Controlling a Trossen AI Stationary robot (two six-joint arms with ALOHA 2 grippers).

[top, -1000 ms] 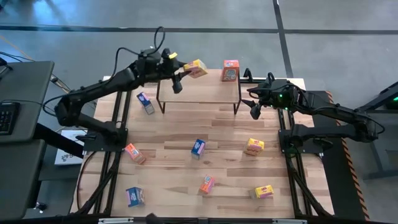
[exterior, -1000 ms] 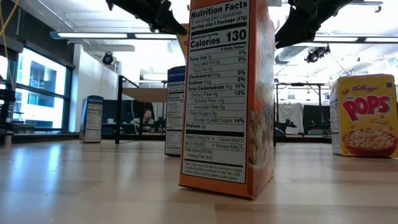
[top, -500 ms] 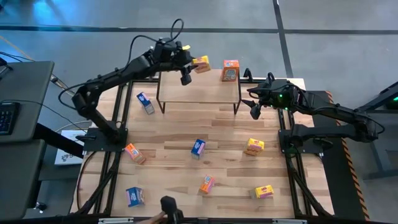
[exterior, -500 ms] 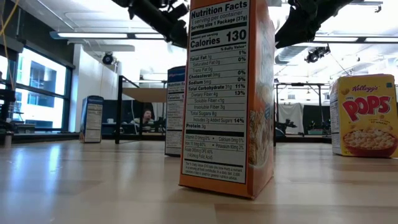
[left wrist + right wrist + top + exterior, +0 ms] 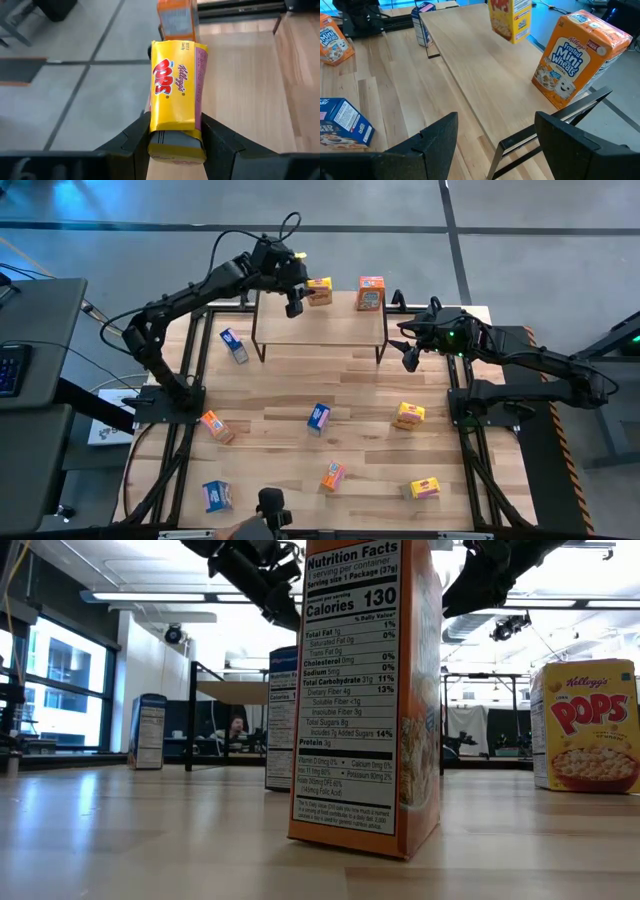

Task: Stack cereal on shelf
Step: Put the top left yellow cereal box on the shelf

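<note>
Presently the left claw (image 5: pixel 175 135), clamped on a small yellow cardboard cereal box (image 5: pixel 320 290), hovers over the low wooden shelf (image 5: pixel 330 328) beside an orange-red box (image 5: pixel 370 293); next, lower and release, while the half-open, empty right claw (image 5: pixel 408 352) waits beside the shelf

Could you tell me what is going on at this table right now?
The left gripper holds a yellow cereal box over the back edge of the shelf, beside an orange-red box already standing there. The right gripper waits open, empty, by the shelf's right end. Seven more boxes sit scattered on the table.
</note>
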